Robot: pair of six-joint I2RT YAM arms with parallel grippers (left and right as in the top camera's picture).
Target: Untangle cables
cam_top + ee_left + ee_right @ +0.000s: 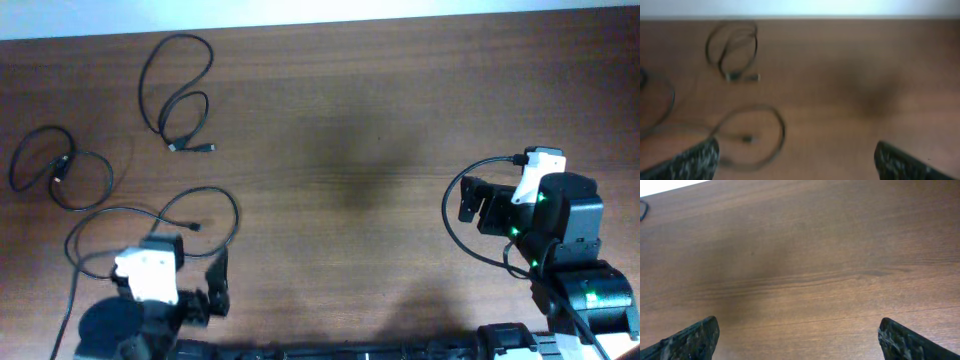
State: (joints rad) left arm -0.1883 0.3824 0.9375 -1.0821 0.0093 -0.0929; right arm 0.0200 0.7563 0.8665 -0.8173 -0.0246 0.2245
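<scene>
Three thin black cables lie apart on the left half of the wooden table. One cable (205, 149) (751, 77) is looped at the far left-centre. A second cable (62, 160) (670, 100) curls near the left edge. The third cable (193, 227) (782, 130) makes a loop just in front of my left gripper (190, 268) (797, 165), which is open, above the table, and holds nothing. My right gripper (480, 206) (797, 340) is open over bare wood at the right, far from all the cables.
The table's far edge (800, 18) runs behind the cables. A short piece of black cord (642, 207) shows at the left edge of the right wrist view; I cannot tell which cord it is. The right arm's own thick wire (452, 225) loops beside it.
</scene>
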